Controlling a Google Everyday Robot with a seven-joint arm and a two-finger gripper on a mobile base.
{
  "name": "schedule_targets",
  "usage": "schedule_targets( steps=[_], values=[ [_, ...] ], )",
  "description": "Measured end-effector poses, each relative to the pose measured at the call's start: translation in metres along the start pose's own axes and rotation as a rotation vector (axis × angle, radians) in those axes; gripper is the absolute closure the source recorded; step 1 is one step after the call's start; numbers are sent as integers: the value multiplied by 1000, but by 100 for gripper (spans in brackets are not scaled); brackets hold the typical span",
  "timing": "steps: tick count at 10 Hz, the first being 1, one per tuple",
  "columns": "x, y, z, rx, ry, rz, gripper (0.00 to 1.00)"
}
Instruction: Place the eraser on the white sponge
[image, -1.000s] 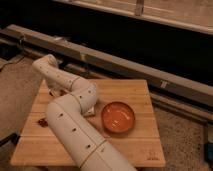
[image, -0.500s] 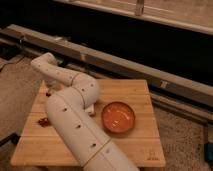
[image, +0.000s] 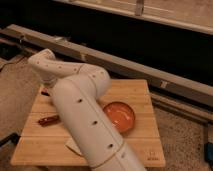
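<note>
Your claw (image: 47, 89), grip impossible to tell, has risen, left of the orange bowl (image: 133, 114); eraser unseen, placement pending.

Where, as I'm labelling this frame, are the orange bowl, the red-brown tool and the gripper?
orange bowl (image: 120, 116), camera view, inner floor.
red-brown tool (image: 48, 120), camera view, handle.
gripper (image: 46, 91), camera view, dark bit left of arm; rest hidden.
</note>
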Motion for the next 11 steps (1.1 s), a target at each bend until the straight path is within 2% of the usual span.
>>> schedule_targets(
  steps=[2,3,5,7,8,10,11],
  values=[
    [12,38,-39,13,-27,-37,91],
    [19,70,-63,18,-42,-61,91],
    [35,109,-86,17,-54,-86,91],
    [63,148,-101,-8,-60,-96,91],
    [72,160,-103,-25,-65,-94,91],
    [96,179,-102,-97,-95,-65,91],
    [98,181,-102,-107,-101,-64,91]
  ],
)
